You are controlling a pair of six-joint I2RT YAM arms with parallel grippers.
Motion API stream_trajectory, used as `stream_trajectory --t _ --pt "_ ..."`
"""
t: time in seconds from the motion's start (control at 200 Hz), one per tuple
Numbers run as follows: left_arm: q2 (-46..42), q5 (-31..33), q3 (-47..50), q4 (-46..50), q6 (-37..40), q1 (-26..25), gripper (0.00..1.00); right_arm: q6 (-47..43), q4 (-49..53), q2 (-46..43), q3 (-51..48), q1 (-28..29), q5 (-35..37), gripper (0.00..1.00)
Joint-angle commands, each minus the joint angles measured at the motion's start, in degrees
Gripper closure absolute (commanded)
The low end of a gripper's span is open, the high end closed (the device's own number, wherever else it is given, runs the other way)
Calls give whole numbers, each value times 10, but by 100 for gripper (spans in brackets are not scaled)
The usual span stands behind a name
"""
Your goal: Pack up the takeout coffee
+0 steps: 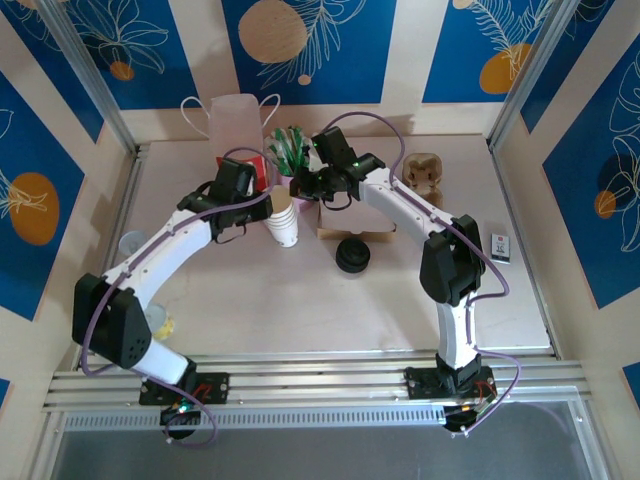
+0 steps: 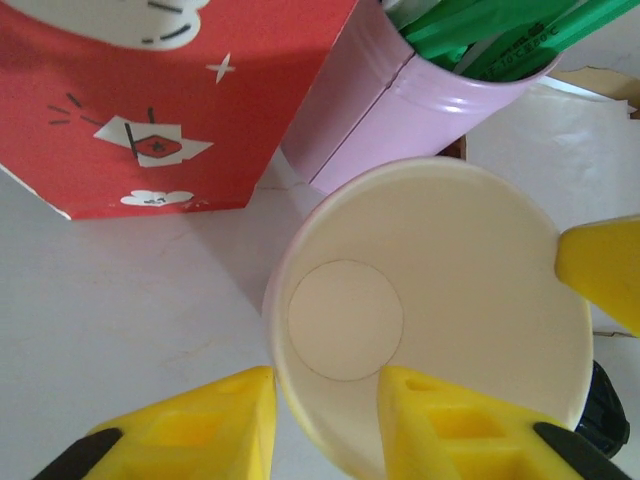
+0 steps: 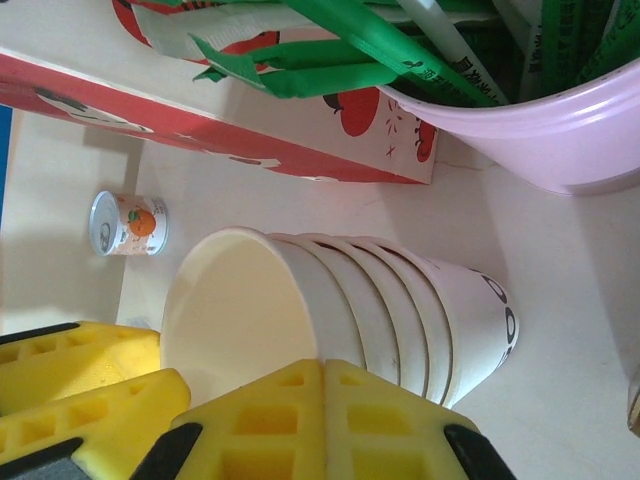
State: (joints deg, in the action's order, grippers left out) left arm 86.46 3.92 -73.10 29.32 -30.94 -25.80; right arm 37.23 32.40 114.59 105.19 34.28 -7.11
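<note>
Spreading under both arms is a pale cream tabletop (image 1: 300, 310) edged by aluminium rails, with walls of blue leaf-and-orange-disc panels between cream bands. At the back stand a red printed carton (image 1: 256, 166), a pink tub of green-wrapped straws (image 1: 288, 150) and a brown pulp carrier (image 1: 424, 172). A pile of black lids (image 1: 352, 255) sits on the table just right of the cup stack (image 1: 286, 232).

The paper cup (image 2: 440, 250) is the top one nested in that stack: white outside, tan inside, open-topped, with a flat round base visible down its throat. It stands mid-table just in front of the carton and tub.

The left gripper (image 2: 328, 385) straddles the cup's near rim, one yellow finger (image 2: 200, 425) outside and the other inside, a narrow gap between them. The right gripper (image 1: 305, 187) sits at the stack's other side, its yellow pads (image 3: 330, 420) low beside the cup walls; its jaws are shut.
</note>
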Motion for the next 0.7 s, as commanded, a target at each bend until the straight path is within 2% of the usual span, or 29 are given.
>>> stream_trajectory --t 0.0,0.13,0.345,0.435,0.695 --pt "20 11 -31 21 3 -10 75 2 -12 -27 -7 5 -19 100" --pt "35 13 -49 31 5 -14 85 2 -14 -28 -10 5 -24 100" --pt "37 25 -50 36 9 -17 90 -1 -22 -33 -21 4 -32 100" --pt "36 25 -53 36 7 -18 100 -1 -23 -33 -22 4 -36 100" --pt "29 31 -67 36 2 -20 100 -4 -18 -39 -19 -2 -44 100"
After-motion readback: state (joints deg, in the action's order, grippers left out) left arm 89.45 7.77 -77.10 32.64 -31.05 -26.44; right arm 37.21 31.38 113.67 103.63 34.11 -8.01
